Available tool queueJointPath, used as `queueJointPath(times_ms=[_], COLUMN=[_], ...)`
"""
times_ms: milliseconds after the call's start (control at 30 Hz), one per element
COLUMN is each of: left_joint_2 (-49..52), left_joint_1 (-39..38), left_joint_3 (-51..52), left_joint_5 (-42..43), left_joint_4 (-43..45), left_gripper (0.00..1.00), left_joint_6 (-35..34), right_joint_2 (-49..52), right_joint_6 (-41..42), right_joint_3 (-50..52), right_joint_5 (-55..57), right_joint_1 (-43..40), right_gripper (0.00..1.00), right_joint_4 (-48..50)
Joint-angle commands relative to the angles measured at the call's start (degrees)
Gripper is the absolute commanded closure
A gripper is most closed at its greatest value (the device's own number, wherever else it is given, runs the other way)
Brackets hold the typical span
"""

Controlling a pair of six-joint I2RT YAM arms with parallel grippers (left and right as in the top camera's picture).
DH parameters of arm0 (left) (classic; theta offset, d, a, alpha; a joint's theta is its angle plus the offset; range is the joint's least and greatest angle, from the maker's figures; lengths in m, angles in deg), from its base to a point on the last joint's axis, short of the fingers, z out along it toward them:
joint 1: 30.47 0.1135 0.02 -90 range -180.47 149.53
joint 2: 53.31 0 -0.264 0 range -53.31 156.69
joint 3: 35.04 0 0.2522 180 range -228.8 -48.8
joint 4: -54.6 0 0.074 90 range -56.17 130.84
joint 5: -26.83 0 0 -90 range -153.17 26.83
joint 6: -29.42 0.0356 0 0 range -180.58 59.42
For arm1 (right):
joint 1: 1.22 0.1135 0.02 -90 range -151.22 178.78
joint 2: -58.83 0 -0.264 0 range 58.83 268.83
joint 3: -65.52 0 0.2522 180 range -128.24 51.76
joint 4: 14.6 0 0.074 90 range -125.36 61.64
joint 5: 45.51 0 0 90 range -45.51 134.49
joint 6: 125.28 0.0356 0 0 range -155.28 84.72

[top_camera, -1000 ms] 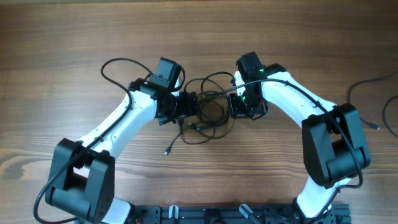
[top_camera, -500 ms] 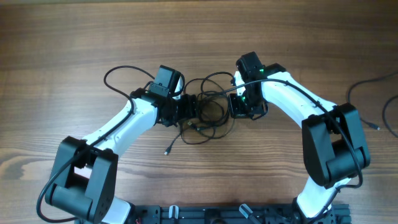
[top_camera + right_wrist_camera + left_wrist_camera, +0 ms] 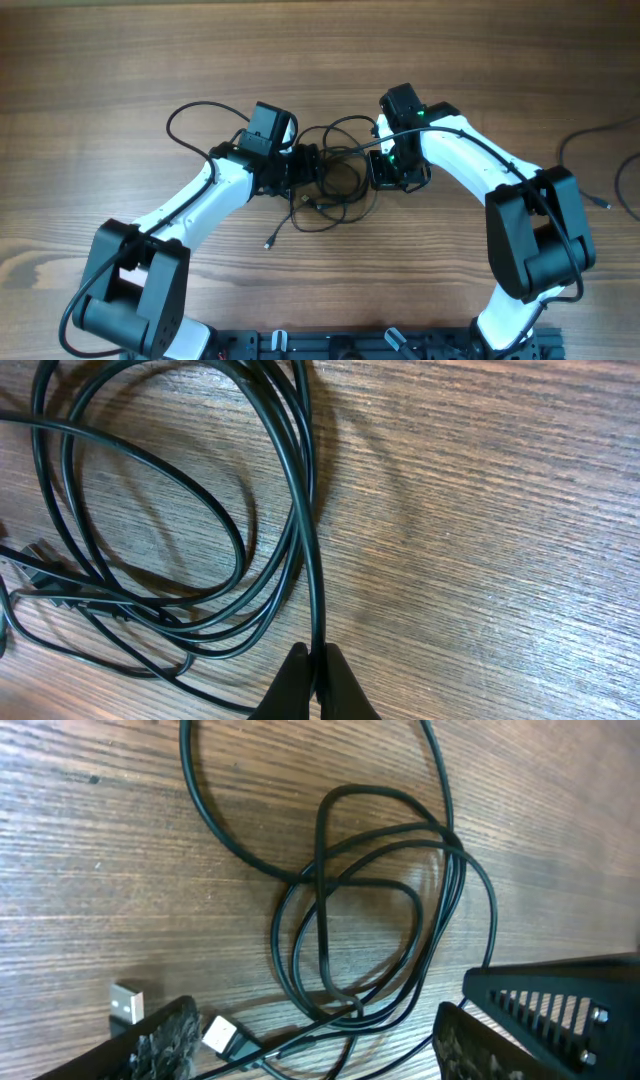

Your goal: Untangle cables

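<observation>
1. Two tools meet over the cables [image 3: 338, 190], a loose black tangle lying mid-counter [image 3: 320, 60].
2. Left tool [image 3: 315, 1045], at the tangle's 9 o'clock edge, has its fingers spread wide, straddling several loops and a silvery plug [image 3: 222, 1035].
3. Right tool [image 3: 315, 670], at 3 o'clock, is pressed together, pinching one strand of the cables.

Robot lab bench — wood-grain table [image 3: 100, 60], two base-mounted white arms [image 3: 190, 200]
</observation>
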Motion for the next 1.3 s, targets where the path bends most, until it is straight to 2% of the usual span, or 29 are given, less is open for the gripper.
queueJointPath(times_ms=[0, 200, 467, 667, 700, 867, 933, 1033, 1133, 1267], left_joint_2=[2.47, 4.87, 6.34, 9.01, 9.14, 9.11, 9.05, 8.72, 8.07, 7.10], left_joint_1=[-0.04, -0.04, -0.07, -0.07, -0.07, -0.02, 0.31, 1.64, 4.46, 10.01], left_joint_3=[0.52, 0.52, 0.52, 0.52, 0.52, 0.52, 0.50, 0.50, 0.50, 0.50], left_joint_5=[0.87, 0.85, 0.85, 1.29, 1.27, 1.27, 1.27, 1.27, 1.27, 1.01], left_joint_4=[1.16, 3.17, 4.74, 4.70, 4.70, 4.61, 4.22, 2.89, 0.24, -4.79], left_gripper=[0.23, 0.21, 0.29, 0.31, 0.36, 0.75, 0.81, 0.96, 0.96, 0.96], left_joint_6=[-1.42, -2.21, -2.19, -2.19, -2.19, -2.16, -2.03, -1.95, -1.42, 3.37], right_joint_2=[0.74, 0.74, 0.74, 0.74, 0.74, 0.74, 0.74, 0.74, 0.74, 0.74], right_joint_6=[0.87, 0.87, 0.90, 0.87, 0.90, 0.87, 0.87, 0.87, 0.87, 0.83], right_joint_3=[0.35, 0.35, 0.35, 0.35, 0.35, 0.35, 0.35, 0.35, 0.35, 0.31], right_joint_5=[0.92, 0.92, 0.92, 0.92, 0.92, 0.92, 0.92, 0.92, 0.90, 1.95], right_joint_1=[-0.13, -0.13, -0.13, -0.13, -0.13, -0.13, -0.13, -0.13, -0.13, -0.50], right_gripper=[0.95, 0.95, 0.95, 0.95, 0.95, 0.96, 0.95, 0.95, 0.96, 0.96], right_joint_4=[0.11, 0.11, 0.11, 0.11, 0.11, 0.11, 0.09, -0.11, -0.66, -1.25])
